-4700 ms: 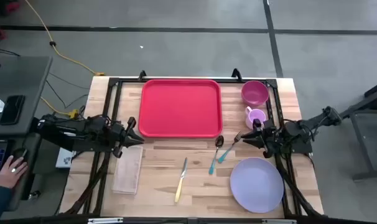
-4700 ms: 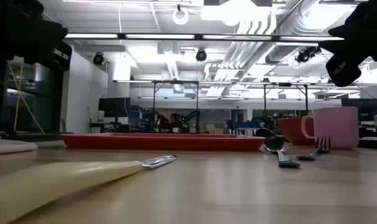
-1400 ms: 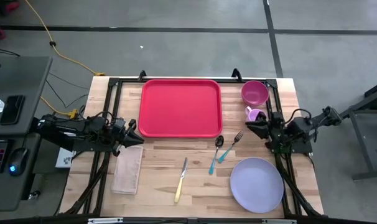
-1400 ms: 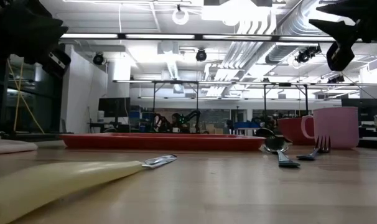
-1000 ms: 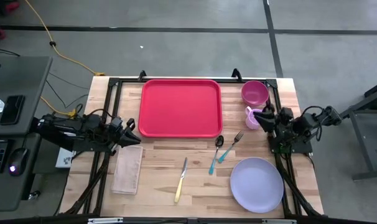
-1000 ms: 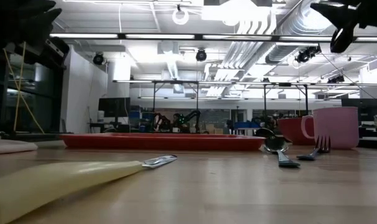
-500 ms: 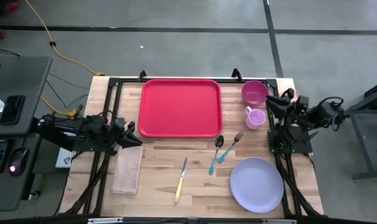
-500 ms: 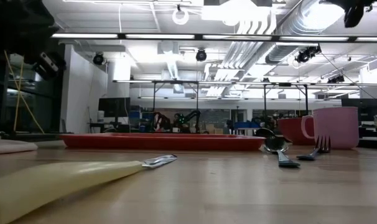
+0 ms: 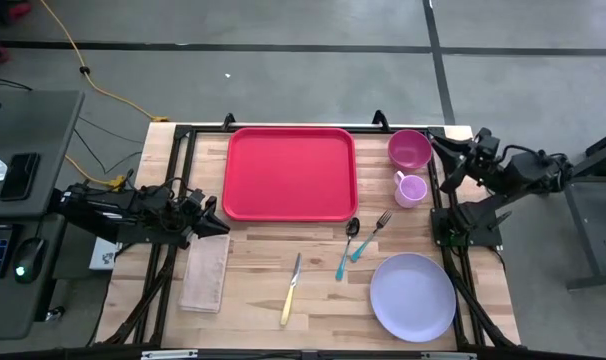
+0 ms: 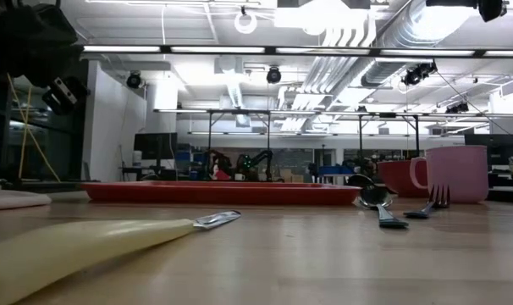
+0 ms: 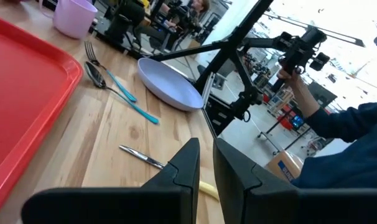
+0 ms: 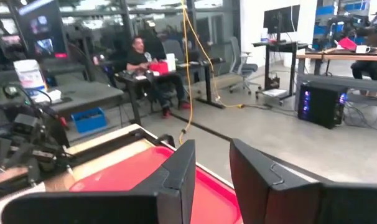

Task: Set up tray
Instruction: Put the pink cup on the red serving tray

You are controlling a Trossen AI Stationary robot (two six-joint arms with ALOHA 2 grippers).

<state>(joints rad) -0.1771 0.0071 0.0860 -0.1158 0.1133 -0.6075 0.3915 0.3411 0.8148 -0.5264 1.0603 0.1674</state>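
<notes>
High view: one tray (image 9: 290, 172), one plate (image 9: 413, 297).

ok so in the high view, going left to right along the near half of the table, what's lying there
pale rectangular napkin → yellow-handled knife → teal-handled spoon → teal-handled fork → round lavender plate

Glossy plastic tray (image 9: 289, 172); wooden table (image 9: 253, 288)

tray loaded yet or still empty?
Empty. The high view shows the red tray bare; the plate, mug, bowl and cutlery all sit on the table beside it.
</notes>
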